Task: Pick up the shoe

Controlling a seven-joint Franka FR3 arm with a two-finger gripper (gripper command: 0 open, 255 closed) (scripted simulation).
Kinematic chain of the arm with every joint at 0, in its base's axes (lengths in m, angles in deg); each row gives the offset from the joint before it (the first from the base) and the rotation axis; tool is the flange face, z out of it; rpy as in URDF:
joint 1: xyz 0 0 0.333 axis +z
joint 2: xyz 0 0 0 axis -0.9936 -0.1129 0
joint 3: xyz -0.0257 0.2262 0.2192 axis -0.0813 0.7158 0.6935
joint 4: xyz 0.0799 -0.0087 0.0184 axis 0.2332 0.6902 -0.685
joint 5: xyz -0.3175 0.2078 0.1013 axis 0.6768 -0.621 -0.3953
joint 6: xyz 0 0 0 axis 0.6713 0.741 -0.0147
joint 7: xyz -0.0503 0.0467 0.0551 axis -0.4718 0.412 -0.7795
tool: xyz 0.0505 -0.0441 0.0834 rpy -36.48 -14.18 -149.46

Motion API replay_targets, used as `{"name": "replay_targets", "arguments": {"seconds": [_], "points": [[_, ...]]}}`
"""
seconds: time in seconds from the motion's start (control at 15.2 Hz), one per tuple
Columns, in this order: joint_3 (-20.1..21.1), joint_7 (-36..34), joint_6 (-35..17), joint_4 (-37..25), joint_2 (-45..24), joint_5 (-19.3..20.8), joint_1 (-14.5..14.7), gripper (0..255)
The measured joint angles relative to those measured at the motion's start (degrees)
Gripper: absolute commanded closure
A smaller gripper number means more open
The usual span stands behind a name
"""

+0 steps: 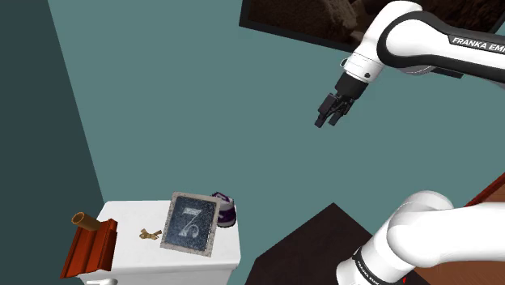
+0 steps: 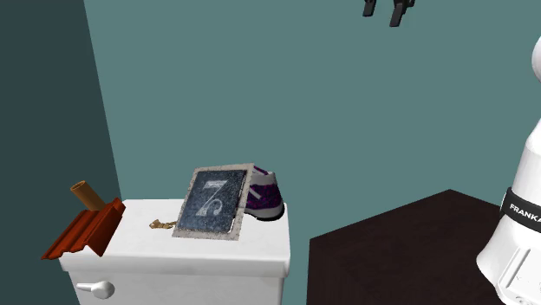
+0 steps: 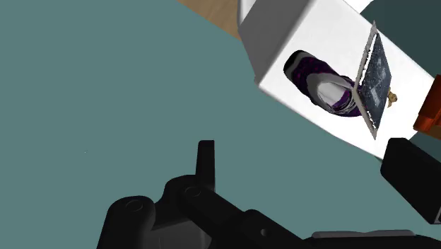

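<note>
Against the teal wall, a purple shoe (image 1: 226,210) was laid lengthwise along the white cistern's (image 1: 133,217) wall-side edge, at the corner nearer the hand (image 1: 328,120). That hand was held spread and empty, high above the shoe and well apart from it.

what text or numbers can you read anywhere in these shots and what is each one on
"7": large pale numeral on the dark framed plaque standing in front of the shoe.
"FRANKA EM": white letters on a black band of the arm's upper link, cut off by the shoulder view's edge.
"FRANK": the same lettering on the arm's lower link, cut off by the second exterior view's edge.
No other text is readable.
</note>
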Motion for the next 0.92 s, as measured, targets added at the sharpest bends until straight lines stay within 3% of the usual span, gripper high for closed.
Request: {"name": "replay_targets", "arguments": {"seconds": [0.33,0.73,0.92], "points": [[1.3,1.8,-4.7,1.5,-3.7,-0.5,1.9,0],[3.2,5.4,-14.6,4.0,-11.4,-1.2,5.3,0],[3.9,2.8,-19.5,4.6,-14.0,-1.2,7.5,0]]}}
